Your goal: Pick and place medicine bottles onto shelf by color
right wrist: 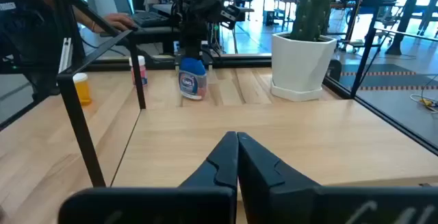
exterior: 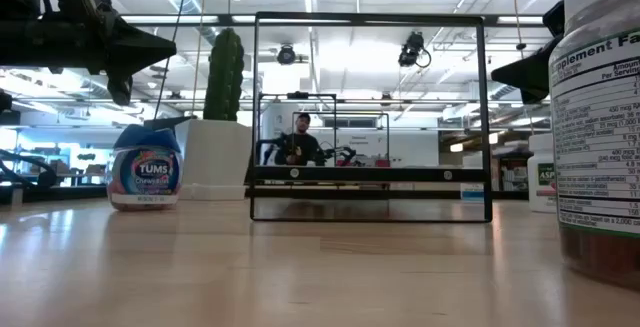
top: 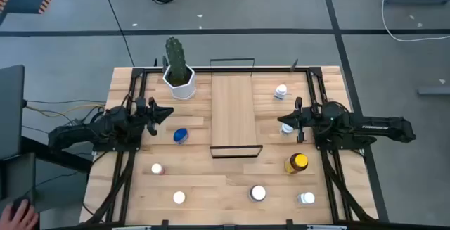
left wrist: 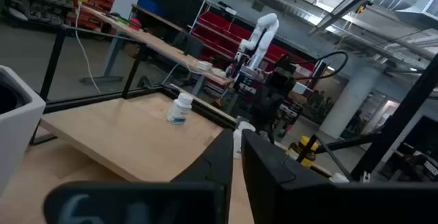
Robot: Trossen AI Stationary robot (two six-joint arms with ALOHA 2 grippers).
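Note:
The shelf [top: 233,114], a light-wood board with black wire rails, lies mid-table with nothing on it. Medicine bottles stand around it on their bases: a blue-lidded one [top: 181,136] [right wrist: 192,79], a white-capped one [top: 281,91] [left wrist: 180,109], an amber one with a yellow cap [top: 297,163], a pinkish one [top: 157,168], and white-capped ones [top: 179,197] [top: 258,193] [top: 306,198] along the near edge. My left gripper [top: 166,112] [left wrist: 236,142] hangs shut left of the shelf, pointing at it. My right gripper [top: 283,122] [right wrist: 237,138] hangs shut right of the shelf, above another white bottle [top: 287,129].
A white pot with a green cactus [top: 177,72] stands at the far left beside the shelf. Black frame rails [top: 130,152] [top: 330,167] run along both table sides. In the low view a large bottle [exterior: 600,127] stands close at the right. A person sits beyond the table [exterior: 300,139].

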